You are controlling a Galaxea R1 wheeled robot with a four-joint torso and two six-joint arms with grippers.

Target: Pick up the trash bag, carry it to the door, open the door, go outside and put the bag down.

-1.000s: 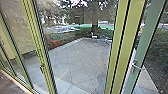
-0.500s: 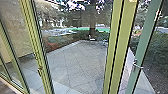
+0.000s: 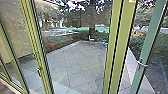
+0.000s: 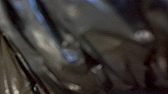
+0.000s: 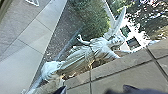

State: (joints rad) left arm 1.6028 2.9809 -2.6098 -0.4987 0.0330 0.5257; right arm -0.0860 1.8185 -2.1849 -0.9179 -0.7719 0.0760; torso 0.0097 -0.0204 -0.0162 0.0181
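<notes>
You've got a pale winged statue (image 5: 78,58) near a green bush (image 5: 92,22), plus a tree trunk (image 3: 92,26) and low shrubs (image 3: 58,40).

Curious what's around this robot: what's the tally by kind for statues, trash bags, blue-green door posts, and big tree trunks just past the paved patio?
Statue: 1
Trash bag: 1
Blue-green door post: 1
Big tree trunk: 1
Total: 4
</notes>
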